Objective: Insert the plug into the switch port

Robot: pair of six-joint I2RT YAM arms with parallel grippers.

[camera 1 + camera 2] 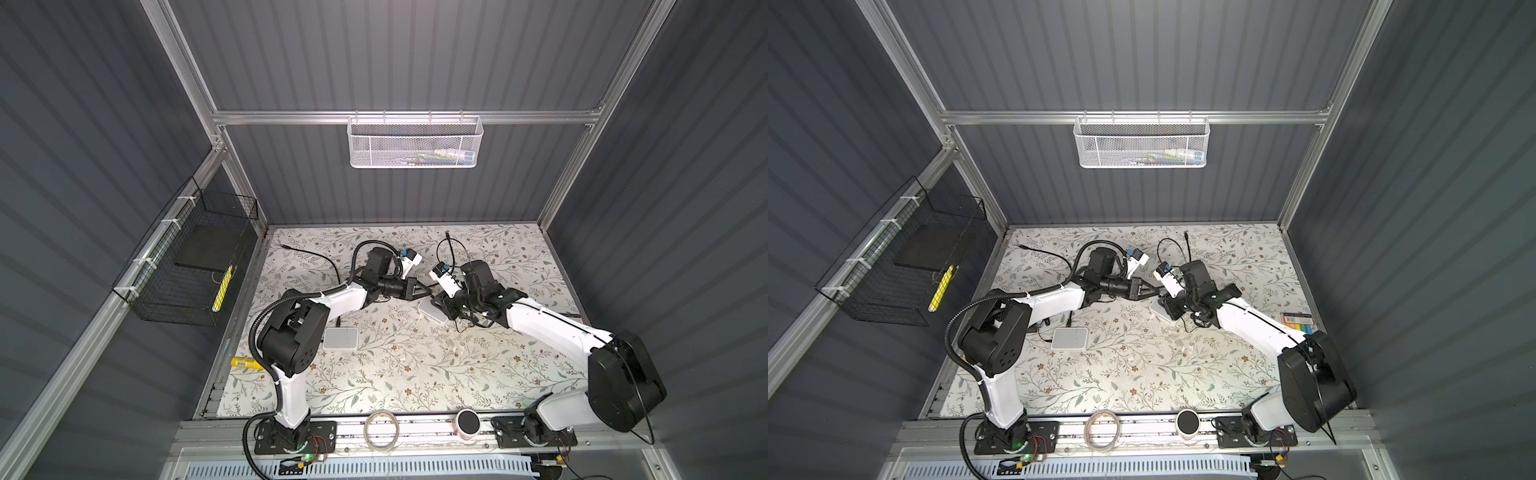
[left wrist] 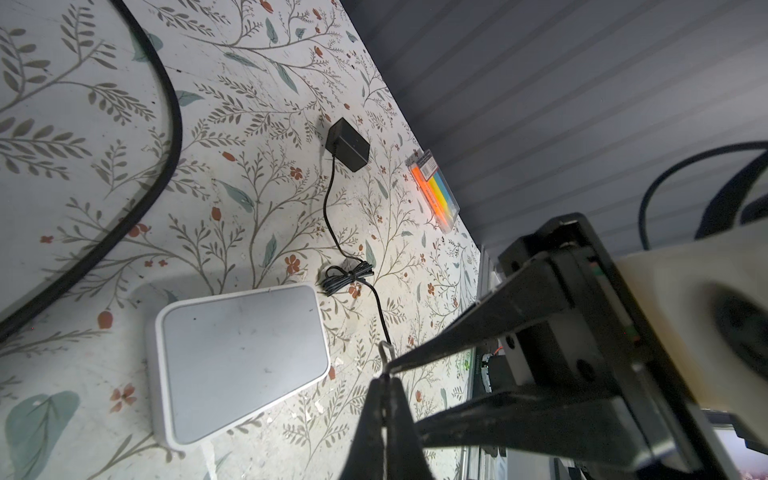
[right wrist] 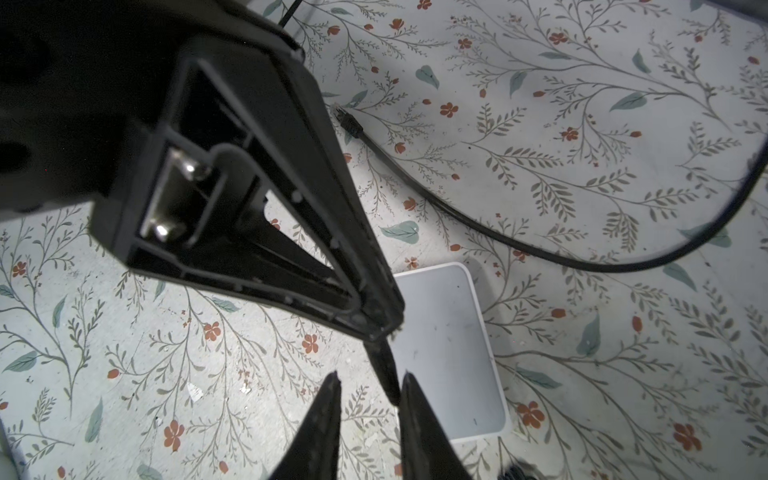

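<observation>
The left gripper point(image 3: 376, 328) is pinched tight on the small black plug point(image 3: 384, 370), held in the air well above the tabletop and the white switch point(image 3: 449, 353). The right gripper point(image 3: 370, 376) stands part open around it — plug against one finger, not clamped. It looks light and stiff on a limp cable point(image 2: 330, 208) — I'd hold the moulded body, never the cord. The port I can't see.

Floral table point(image 1: 415, 374): white switch point(image 1: 340, 338), black cable point(image 3: 602, 268), adapter point(image 2: 348, 144), highlighter pack point(image 2: 434, 191).
</observation>
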